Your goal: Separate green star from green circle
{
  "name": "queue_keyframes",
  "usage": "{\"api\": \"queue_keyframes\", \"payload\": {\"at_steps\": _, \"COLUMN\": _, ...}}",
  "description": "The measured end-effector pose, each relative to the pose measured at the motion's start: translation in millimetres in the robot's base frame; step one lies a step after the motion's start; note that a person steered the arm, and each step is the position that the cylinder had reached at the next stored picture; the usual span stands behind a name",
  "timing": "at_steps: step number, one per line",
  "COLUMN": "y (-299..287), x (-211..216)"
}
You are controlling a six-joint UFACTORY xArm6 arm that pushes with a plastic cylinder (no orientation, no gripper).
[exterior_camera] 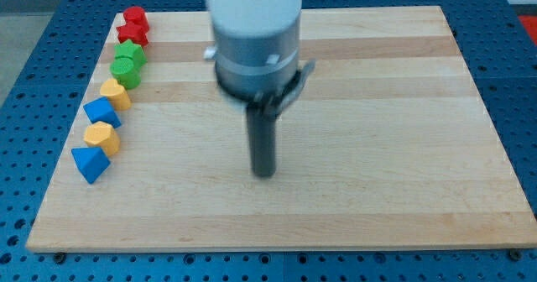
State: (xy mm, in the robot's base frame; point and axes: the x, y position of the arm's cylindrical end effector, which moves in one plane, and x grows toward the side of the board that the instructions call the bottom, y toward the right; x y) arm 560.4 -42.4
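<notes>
The green star (131,54) and the green circle (126,71) sit touching each other in a column of blocks along the board's left edge, the star above the circle in the view. My tip (264,174) rests on the board near its middle, far to the right of both green blocks and touching no block.
The same column holds two red blocks (134,18) (133,35) above the greens, then a yellow block (116,92), a blue block (102,112), a yellow block (102,137) and a blue block (90,164) below. The wooden board (377,198) lies on a blue pegboard table.
</notes>
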Motion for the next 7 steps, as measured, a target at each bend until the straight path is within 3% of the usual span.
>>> {"api": "queue_keyframes", "payload": {"at_steps": 1, "y": -99.2, "x": 46.2}}
{"api": "queue_keyframes", "payload": {"at_steps": 2, "y": -212.9, "x": 51.3}}
{"api": "queue_keyframes", "payload": {"at_steps": 3, "y": -261.7, "x": 33.9}}
{"api": "queue_keyframes", "payload": {"at_steps": 5, "y": -262.5, "x": 7.9}}
{"api": "queue_keyframes", "payload": {"at_steps": 6, "y": -262.6, "x": -51.2}}
{"api": "queue_keyframes", "payload": {"at_steps": 7, "y": -262.6, "x": -51.2}}
